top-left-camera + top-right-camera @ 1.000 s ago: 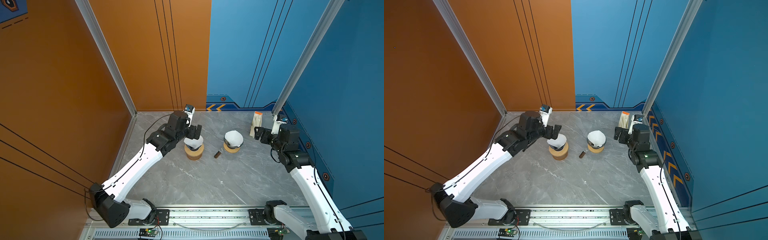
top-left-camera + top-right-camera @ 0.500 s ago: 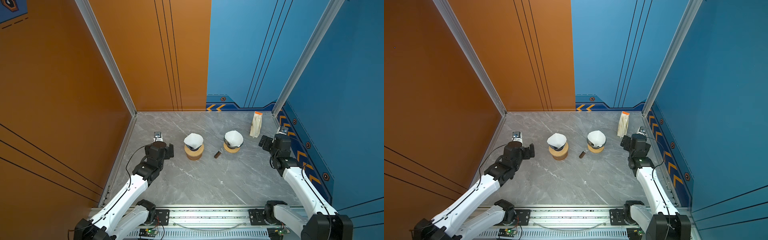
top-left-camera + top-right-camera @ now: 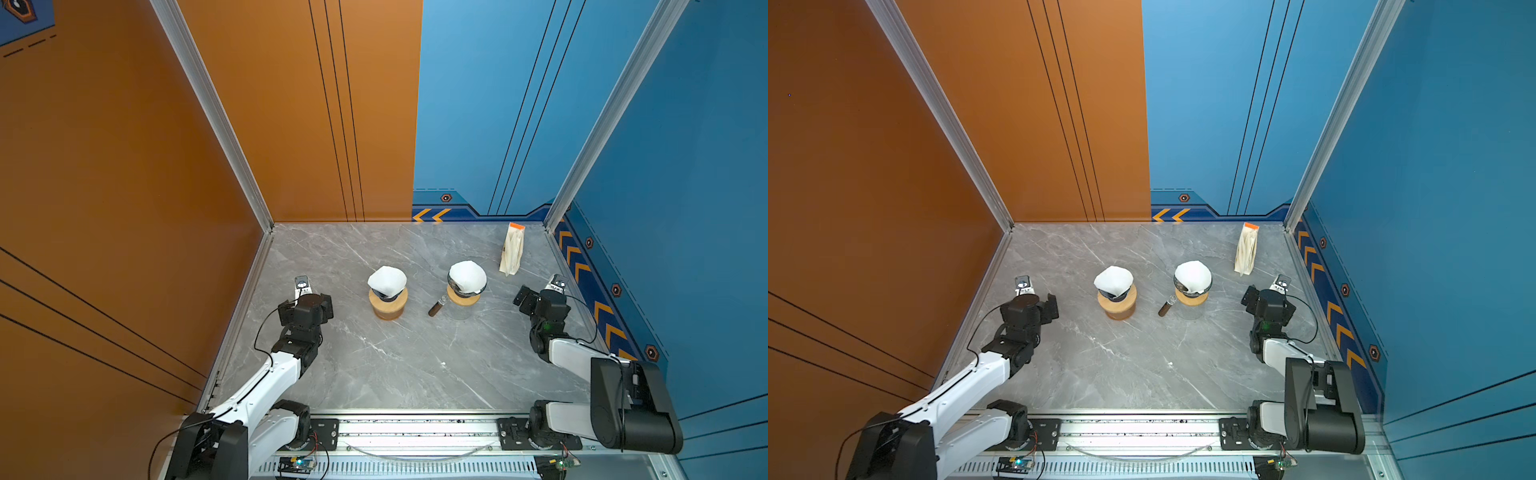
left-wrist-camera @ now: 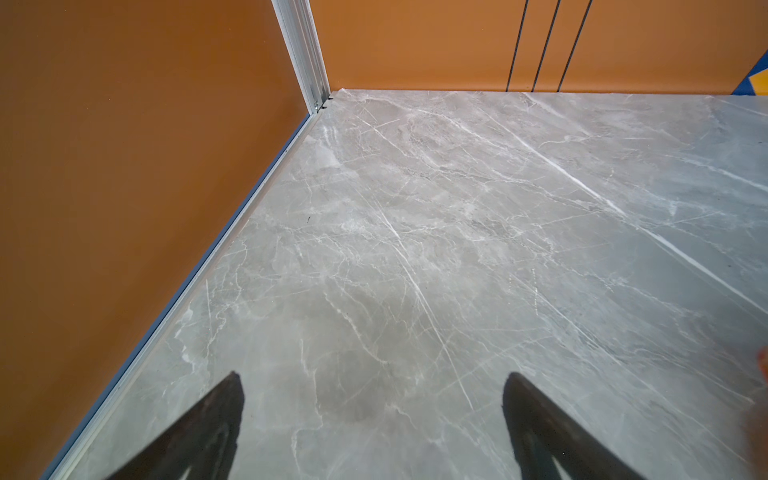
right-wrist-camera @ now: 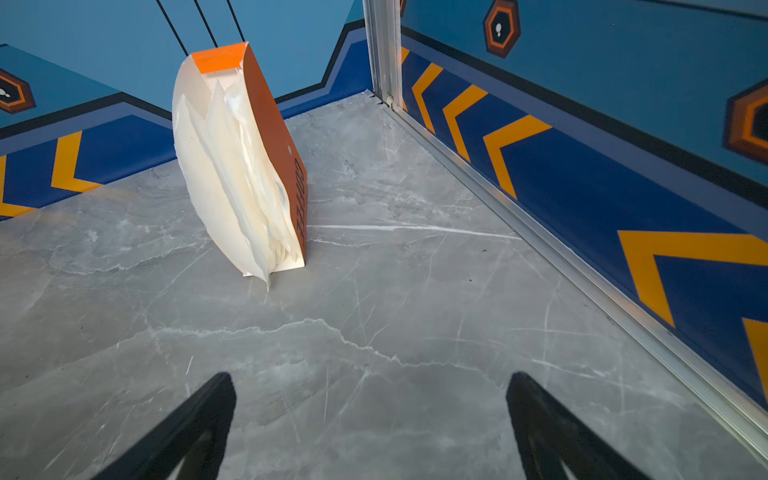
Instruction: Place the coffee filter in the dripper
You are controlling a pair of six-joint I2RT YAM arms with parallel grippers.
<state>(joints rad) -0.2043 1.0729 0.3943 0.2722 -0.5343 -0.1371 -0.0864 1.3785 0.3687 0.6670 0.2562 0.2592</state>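
Nearest, both arms sit low by the rail [image 3: 415,428]. The left tool [image 4: 374,376] hangs over bare counter [image 4: 457,249] beside the orange wall [image 4: 124,166], jaws spread wide and holding nothing. The right tool [image 5: 370,376] is equally wide and empty. Mid-counter, well apart from both tools, stand two drippers. The left dripper [image 3: 388,305], on a wooden base, has a white coffee filter [image 3: 386,278] in its mouth, and the right dripper [image 3: 464,293] has a second filter [image 3: 467,275]. A small brown-handled piece [image 3: 436,308] — possibly a scoop — lies just beside the right dripper. Farthest, the filter pack [image 5: 241,174] stands upright near the back right corner.
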